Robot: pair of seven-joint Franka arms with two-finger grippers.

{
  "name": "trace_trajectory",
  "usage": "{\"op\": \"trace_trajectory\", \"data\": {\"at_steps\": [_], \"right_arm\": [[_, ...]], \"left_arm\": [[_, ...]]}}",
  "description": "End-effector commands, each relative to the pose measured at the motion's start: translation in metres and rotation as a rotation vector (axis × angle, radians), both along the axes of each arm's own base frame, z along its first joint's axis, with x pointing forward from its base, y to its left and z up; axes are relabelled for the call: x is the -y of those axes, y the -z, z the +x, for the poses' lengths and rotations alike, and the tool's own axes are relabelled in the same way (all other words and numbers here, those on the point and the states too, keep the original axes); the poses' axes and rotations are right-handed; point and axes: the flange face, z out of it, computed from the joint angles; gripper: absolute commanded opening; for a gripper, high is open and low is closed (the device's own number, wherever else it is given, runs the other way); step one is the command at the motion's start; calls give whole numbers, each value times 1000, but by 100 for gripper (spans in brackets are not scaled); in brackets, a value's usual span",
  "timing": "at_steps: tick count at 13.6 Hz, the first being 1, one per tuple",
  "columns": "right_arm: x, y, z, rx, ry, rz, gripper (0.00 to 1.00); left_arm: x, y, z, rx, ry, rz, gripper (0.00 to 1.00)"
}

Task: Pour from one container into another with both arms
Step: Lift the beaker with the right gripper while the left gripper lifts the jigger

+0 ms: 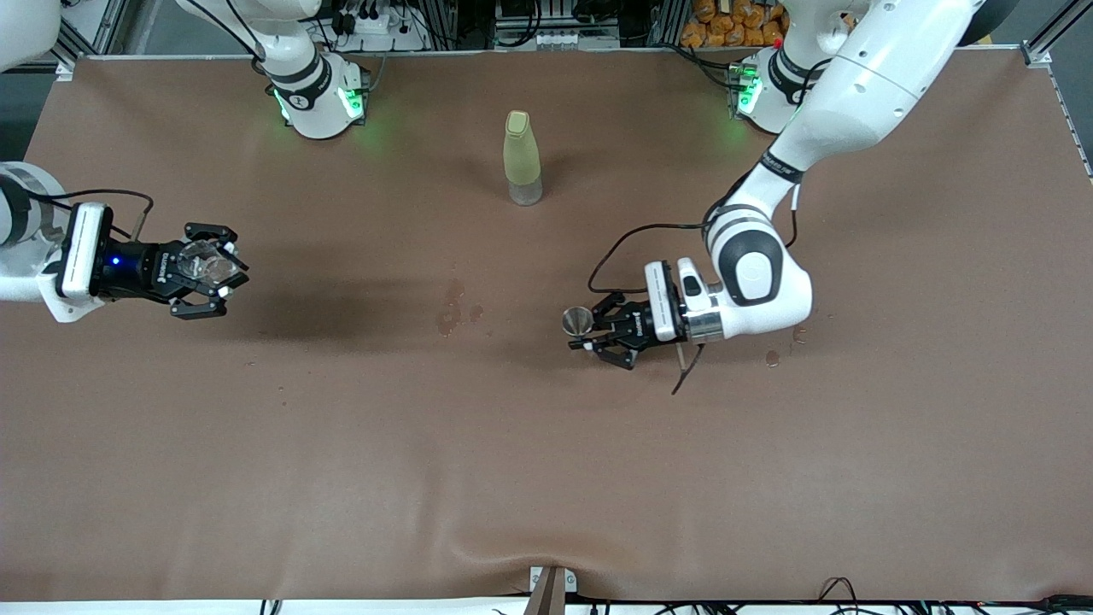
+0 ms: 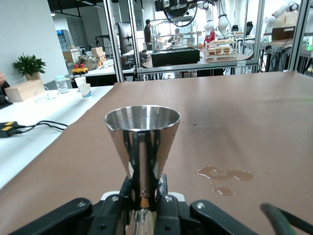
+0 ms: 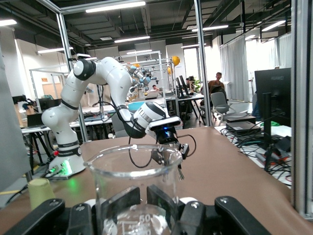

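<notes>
My left gripper [image 1: 586, 330] is shut on the narrow waist of the small steel jigger [image 1: 578, 321] and holds it upright over the middle of the table. In the left wrist view the jigger [image 2: 142, 139] rises above the gripper [image 2: 143, 192], its round rim on top. My right gripper [image 1: 224, 272] is shut on the tiny clear glass cup [image 1: 205, 261] over the right arm's end of the table. The cup [image 3: 134, 188] stands in the lower middle of the right wrist view, with the gripper [image 3: 155, 201] clamped on its wall. The two containers are far apart.
A tall yellow-green bottle [image 1: 523, 158] stands upright near the middle, farther from the front camera than both grippers. Wet patches [image 1: 452, 309] mark the brown cloth between the grippers; they show as a puddle [image 2: 224, 175] in the left wrist view. Small drops [image 1: 773, 357] lie under the left arm.
</notes>
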Motion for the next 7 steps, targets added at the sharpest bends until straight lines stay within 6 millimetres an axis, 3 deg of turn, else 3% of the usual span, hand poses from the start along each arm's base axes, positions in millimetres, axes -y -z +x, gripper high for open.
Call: {"op": "trace_trajectory", "data": {"at_steps": [1,7], "right_arm": [[-17,-13,-9,-44,-26,-7,0],[-55,-25,-10,-57,-50,-20,0]], "left_arm": [[21,-8,2,-33,-46,-26,0],[79,-16,-29,-152,-58,-104,0]]}}
